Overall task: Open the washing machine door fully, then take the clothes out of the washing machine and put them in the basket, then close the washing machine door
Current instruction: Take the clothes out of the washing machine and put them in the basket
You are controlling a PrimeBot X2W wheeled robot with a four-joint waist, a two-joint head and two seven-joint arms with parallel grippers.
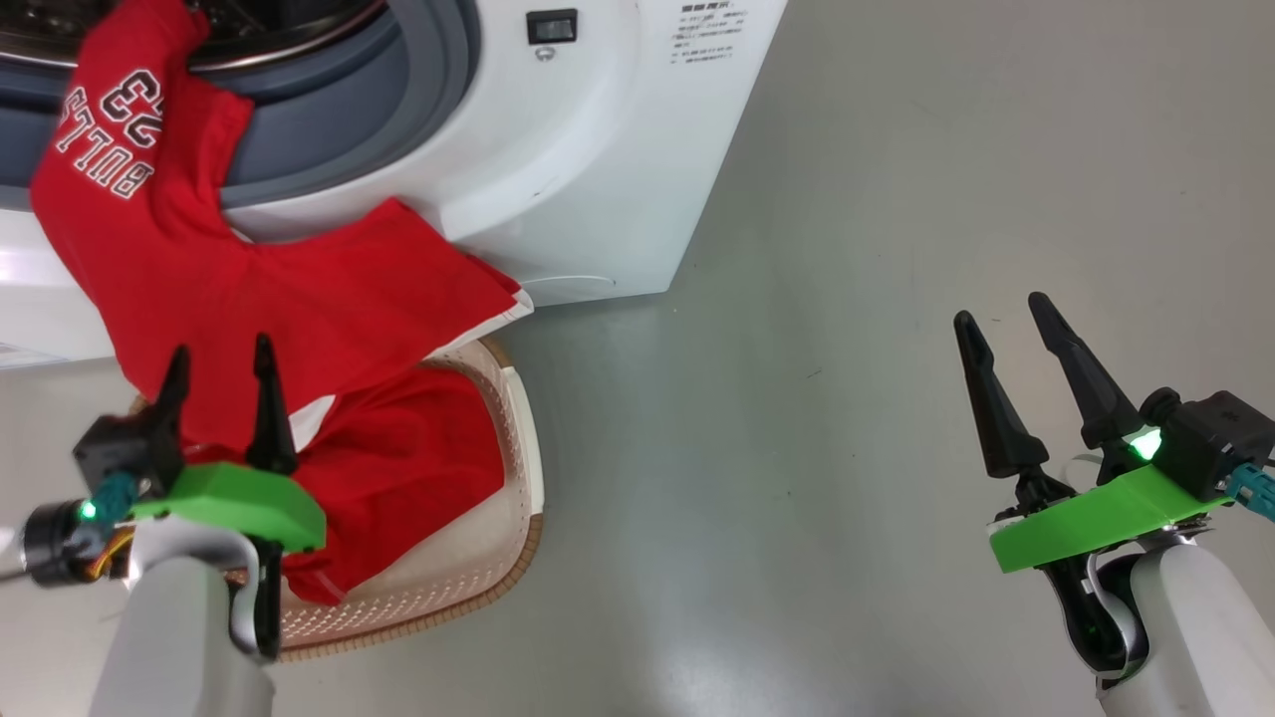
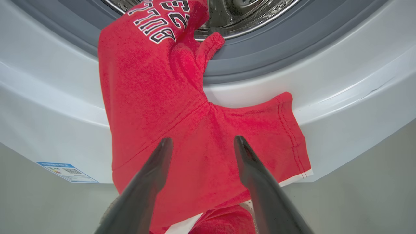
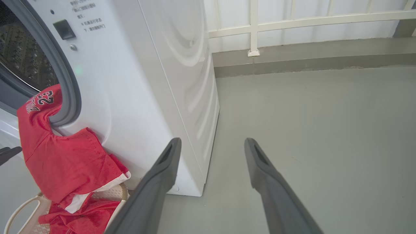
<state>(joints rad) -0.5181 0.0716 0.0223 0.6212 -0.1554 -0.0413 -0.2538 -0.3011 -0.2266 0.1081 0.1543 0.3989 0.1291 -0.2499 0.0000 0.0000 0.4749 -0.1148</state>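
1. Floor: grey and smooth. It carries the washing machine and the basket. A white railing stands along its far edge.
2. Washing machine: a white front-loader, standing at the robot's front left. Its opening shows the grey gasket and the perforated steel drum.
3. Clothes: 1 red jersey with white lettering hangs out of the drum, over the gasket and down the machine's front. Its white-trimmed lower edge reaches the basket. More red fabric lies inside the basket.
4. Basket: cream, with perforated sides and a brown rim. It stands on the floor just in front of the machine, below the opening.
5. Right hand: fingers spread, nothing between them. It hangs over bare floor, well apart from the machine and the basket.
6. Left hand: fingers spread, nothing pinched. It points at the hanging jersey above the basket; contact with the fabric cannot be determined.
7. Sticker: small and blue, low on the machine's front, beside the jersey.
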